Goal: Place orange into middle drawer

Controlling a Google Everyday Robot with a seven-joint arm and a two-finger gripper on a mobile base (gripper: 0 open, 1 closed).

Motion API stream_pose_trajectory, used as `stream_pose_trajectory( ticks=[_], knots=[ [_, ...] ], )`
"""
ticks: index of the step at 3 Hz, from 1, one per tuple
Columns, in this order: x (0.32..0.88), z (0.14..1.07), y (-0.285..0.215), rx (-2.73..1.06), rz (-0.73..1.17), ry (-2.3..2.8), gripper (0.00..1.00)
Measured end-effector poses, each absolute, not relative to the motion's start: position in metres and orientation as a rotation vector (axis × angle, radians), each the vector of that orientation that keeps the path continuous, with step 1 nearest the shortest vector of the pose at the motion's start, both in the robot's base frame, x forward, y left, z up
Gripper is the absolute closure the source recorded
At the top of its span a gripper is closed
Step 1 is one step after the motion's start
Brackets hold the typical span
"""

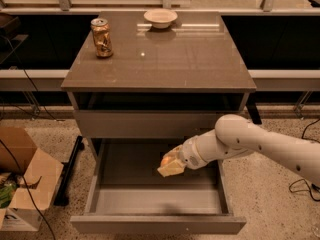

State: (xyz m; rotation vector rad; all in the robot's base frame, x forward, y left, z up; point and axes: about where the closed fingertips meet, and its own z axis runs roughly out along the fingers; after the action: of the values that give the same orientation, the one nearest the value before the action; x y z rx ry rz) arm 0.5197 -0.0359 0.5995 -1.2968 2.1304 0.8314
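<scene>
The middle drawer (125,184) is pulled out wide open below the cabinet, and its grey floor is bare. My gripper (170,165) hangs over the drawer's middle right, a little above the floor, at the end of the white arm (250,141) that reaches in from the right. It is shut on the orange (165,160), of which only a small orange patch shows between the cream fingers (172,169).
The cabinet top (165,64) carries a dented golden can (102,38) at the back left and a white bowl (160,18) at the back. A closed drawer front (145,124) sits above the open one. An open cardboard box (20,184) stands on the floor at left, cables beside it.
</scene>
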Motion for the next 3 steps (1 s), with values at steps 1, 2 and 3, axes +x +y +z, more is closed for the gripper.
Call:
stream_pose_trajectory(
  ticks=[1, 2, 3],
  knots=[
    [0.520, 0.558, -0.036, -1.259, 0.898, 2.139, 1.00],
    [0.524, 0.513, -0.040, -1.176, 0.977, 2.198, 1.00],
    [0.521, 0.506, -0.039, -1.171, 0.992, 2.204, 1.00]
  ],
)
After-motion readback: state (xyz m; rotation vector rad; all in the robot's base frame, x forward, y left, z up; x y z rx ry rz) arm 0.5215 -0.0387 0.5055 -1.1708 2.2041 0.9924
